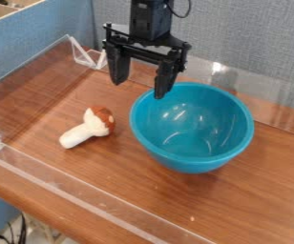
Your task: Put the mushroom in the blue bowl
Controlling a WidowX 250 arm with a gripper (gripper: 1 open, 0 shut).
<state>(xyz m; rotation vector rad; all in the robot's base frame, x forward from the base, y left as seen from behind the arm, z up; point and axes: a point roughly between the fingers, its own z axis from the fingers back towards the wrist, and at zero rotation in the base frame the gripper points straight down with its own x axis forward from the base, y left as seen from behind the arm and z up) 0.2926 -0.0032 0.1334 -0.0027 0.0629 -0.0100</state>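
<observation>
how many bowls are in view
1: the blue bowl, on the table in front of the robot arm, right of the mushroom in the picture. None seems hidden.

A mottled grey wall [252,33] stands behind the reddish-brown wooden surface [112,195], a blue-sided panel [35,50] rises at left, and pale light glints along the wood.

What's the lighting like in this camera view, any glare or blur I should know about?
In the camera view: pale glare streaks on the wooden surface near the front; soft highlights inside the blue bowl; the gripper so dark its details merge; the mushroom slightly soft at this low resolution, no obvious motion blur.
</observation>
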